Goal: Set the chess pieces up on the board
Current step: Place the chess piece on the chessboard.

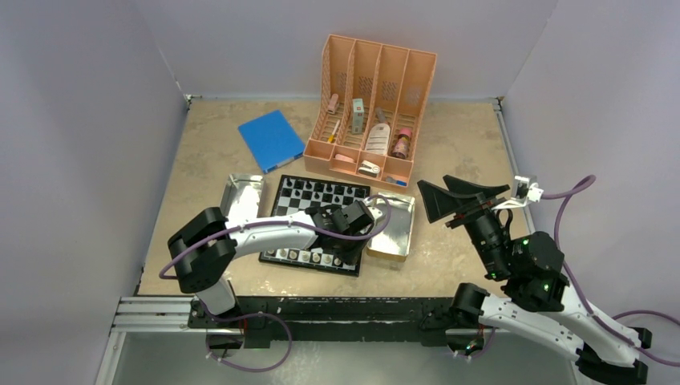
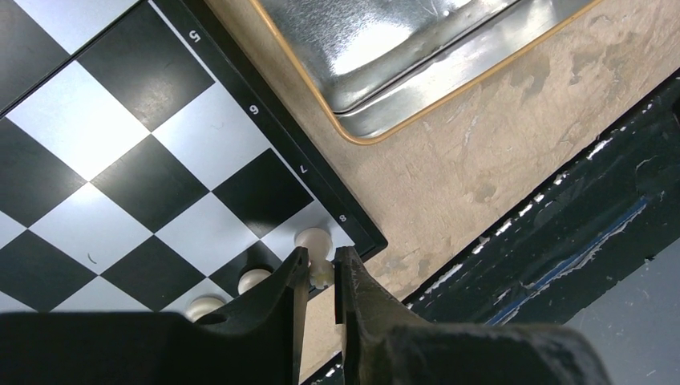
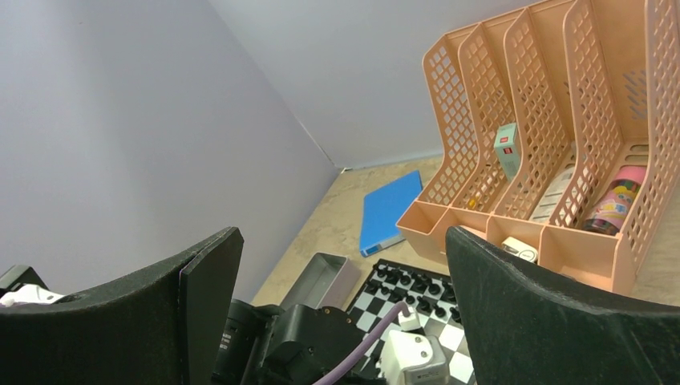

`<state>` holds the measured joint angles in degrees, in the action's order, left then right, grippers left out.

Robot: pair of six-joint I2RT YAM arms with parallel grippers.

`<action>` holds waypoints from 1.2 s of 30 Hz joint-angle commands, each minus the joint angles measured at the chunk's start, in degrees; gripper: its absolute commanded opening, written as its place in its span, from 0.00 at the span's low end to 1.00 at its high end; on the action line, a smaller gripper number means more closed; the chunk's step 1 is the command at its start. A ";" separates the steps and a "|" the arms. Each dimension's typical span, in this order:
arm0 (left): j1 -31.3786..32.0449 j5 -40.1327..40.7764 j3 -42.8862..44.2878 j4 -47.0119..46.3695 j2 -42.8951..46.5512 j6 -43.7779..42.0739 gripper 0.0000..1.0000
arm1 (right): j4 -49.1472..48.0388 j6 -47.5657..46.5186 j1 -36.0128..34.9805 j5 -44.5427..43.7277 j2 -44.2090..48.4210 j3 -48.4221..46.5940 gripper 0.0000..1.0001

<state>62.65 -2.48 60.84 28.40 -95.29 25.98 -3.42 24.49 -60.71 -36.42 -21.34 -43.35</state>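
Observation:
The board (image 1: pixel 298 218) lies at the table's centre, with black chess pieces (image 1: pixel 321 191) along its far rows and pale ones (image 1: pixel 309 257) along its near row. My left gripper (image 2: pixel 322 261) hangs over the board's near right corner (image 1: pixel 351 257). Its fingers stand close on either side of a white chess piece (image 2: pixel 314 241) whose base rests on the corner square by the "8". Whether the pads still touch it is unclear. Two more white pieces (image 2: pixel 253 280) stand beside it. My right gripper (image 1: pixel 465 195) is raised right of the board, wide open and empty (image 3: pixel 341 237).
A metal tray (image 1: pixel 394 233) lies against the board's right side (image 2: pixel 401 64), and another tray (image 1: pixel 243 195) lies at its left. A peach organizer (image 1: pixel 373 104) with bottles stands behind the board. A blue book (image 1: pixel 271 140) lies at the back left.

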 commanded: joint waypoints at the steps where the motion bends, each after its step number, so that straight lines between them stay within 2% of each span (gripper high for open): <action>1: 0.19 2.01 1.41 1.39 2.40 -0.14 0.19 | -3.14 -0.76 -0.27 0.81 -0.19 0.19 0.99; 16: -0.05 3.08 7.09 2.80 4.05 0.05 0.29 | -5.37 -0.35 -0.28 3.89 -1.70 1.79 0.99; 19: -1.99 4.36 8.88 4.55 4.12 0.37 0.29 | -5.96 0.14 -0.29 4.85 -2.32 2.06 0.99; 25: -13.40 3.15 8.73 5.08 6.92 -2.29 0.29 | -8.05 -0.26 -0.28 7.00 -4.75 3.01 0.99; 31: -26.19 11.50 9.99 9.33 9.54 -3.40 0.25 | -7.27 0.27 -0.29 6.84 -7.44 2.37 0.99; 34: -34.95 10.20 8.94 8.23 11.01 -3.99 0.24 | -9.58 -0.54 -0.25 8.96 -7.92 3.17 0.99; 36: -39.57 8.28 8.09 7.28 11.92 -1.85 0.19 | -10.92 -0.90 -0.26 10.39 -8.51 3.52 0.99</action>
<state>31.05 6.00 68.36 36.18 -87.09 23.42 -8.49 24.49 -60.73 -29.12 -29.28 -40.23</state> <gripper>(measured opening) 0.231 0.987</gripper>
